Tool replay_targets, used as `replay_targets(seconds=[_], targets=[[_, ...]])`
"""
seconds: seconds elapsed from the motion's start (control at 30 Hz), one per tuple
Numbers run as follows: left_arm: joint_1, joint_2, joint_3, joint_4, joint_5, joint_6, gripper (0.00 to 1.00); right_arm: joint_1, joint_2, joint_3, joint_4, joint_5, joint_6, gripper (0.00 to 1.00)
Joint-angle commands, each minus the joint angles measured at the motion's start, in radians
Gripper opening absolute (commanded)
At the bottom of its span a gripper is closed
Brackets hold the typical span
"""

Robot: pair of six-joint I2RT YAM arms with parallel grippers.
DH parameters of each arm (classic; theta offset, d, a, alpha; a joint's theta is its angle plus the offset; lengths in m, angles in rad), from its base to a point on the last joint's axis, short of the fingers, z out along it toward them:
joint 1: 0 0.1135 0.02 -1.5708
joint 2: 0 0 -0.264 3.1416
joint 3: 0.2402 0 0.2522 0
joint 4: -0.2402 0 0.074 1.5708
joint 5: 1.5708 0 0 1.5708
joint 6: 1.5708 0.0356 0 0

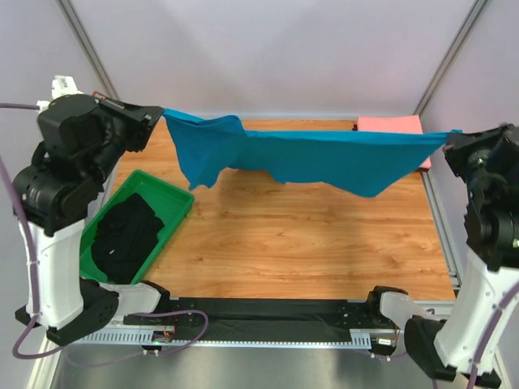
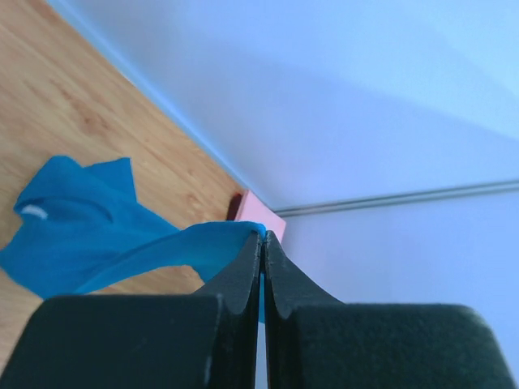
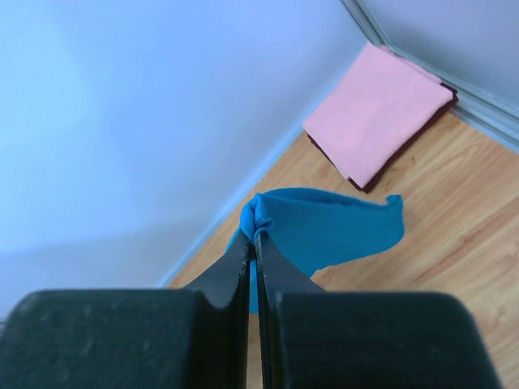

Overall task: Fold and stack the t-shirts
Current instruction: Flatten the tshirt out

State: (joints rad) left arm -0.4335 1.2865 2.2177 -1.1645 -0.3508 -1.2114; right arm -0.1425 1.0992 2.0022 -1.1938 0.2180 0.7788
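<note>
Teal t-shirt (image 1: 308, 154) hangs stretched above the surface (image 1: 308, 251), not yet folded. Left claw (image 2: 263, 243) is clamped on one end, right claw (image 3: 253, 239) on the other. Pink t-shirt (image 1: 389, 124) lies folded at the far right corner. Remaining: fold teal, stack it.

Top external: high, well behind left tool (image 1: 160, 113) and right tool (image 1: 451, 139), facing down over whole worktop (image 1: 308, 243).
Wrist views: close behind own tool, facing past tips.
All share teal t-shirt (image 1: 308, 158) at tips, pink t-shirt (image 1: 389, 123) beyond.
</note>
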Motion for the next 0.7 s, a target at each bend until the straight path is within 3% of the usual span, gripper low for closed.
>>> replay_targets(seconds=[0.0, 0.13, 0.33, 0.5, 0.67], targets=[[0.007, -0.039, 0.051, 0.007, 0.062, 0.069, 0.00, -0.003, -0.090, 0.047, 0.013, 0.050, -0.038, 0.00], [0.007, -0.055, 0.103, 0.011, 0.081, 0.105, 0.00, -0.003, -0.145, 0.064, 0.046, 0.054, -0.004, 0.00], [0.007, -0.018, 0.071, 0.060, 0.151, 0.131, 0.00, -0.003, -0.096, 0.041, 0.065, -0.032, 0.019, 0.00], [0.018, 0.069, 0.043, 0.077, 0.154, 0.171, 0.00, -0.003, -0.044, -0.094, 0.157, -0.101, -0.030, 0.00], [0.160, 0.265, 0.101, 0.138, 0.341, 0.109, 0.00, -0.003, 0.146, -0.086, 0.312, -0.218, -0.058, 0.00]])
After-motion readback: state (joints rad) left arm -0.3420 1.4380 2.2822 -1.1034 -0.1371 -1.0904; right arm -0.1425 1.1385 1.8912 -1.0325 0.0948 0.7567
